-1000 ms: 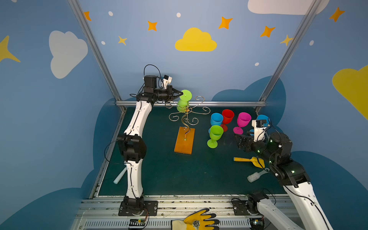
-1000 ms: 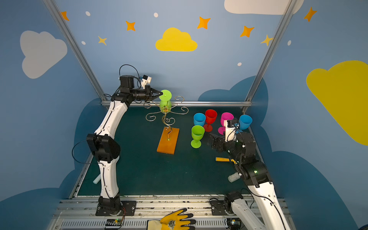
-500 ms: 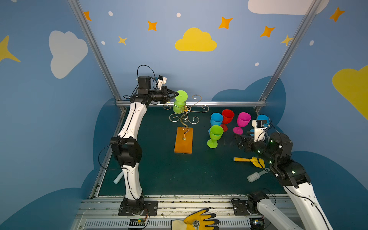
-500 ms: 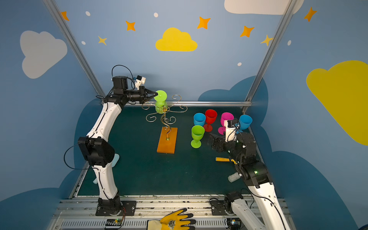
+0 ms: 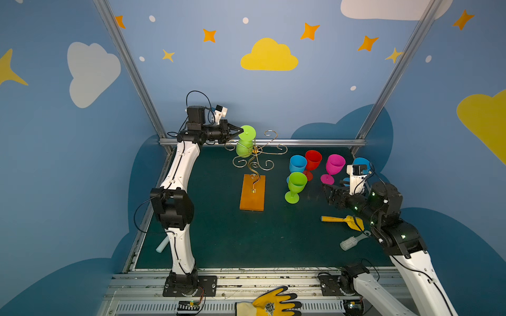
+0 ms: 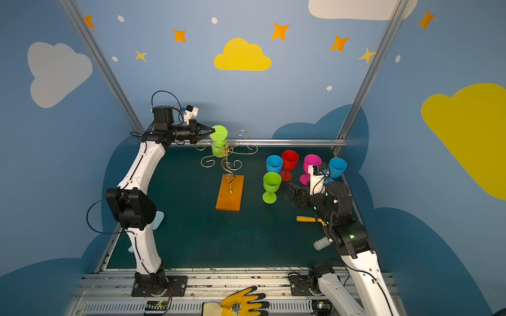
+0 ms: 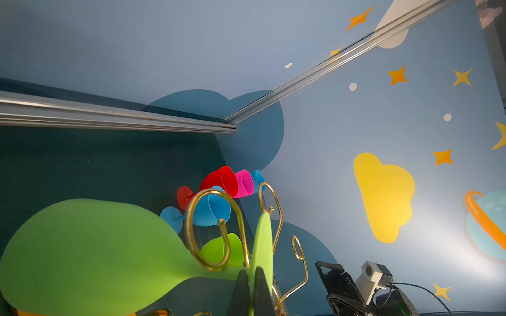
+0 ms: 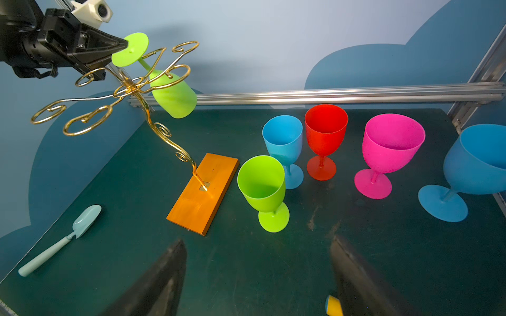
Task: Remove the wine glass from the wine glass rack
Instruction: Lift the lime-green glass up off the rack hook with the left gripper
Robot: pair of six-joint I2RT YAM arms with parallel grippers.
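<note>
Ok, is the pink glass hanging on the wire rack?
No, the pink glass stands upright on the table; only a green glass sits in the rack.

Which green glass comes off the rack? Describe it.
Find the gold wire rack on the orange wooden base. Among its scrolled arms hangs a green wine glass, bowl down, foot pinched by the left gripper; the other green glass stands upright.

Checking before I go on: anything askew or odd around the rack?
The hanging green glass is askew: the left claw pinches its foot's rim, its bowl slants sideways, and its stem sits between the rack's wire arms. The base lies flat.
</note>
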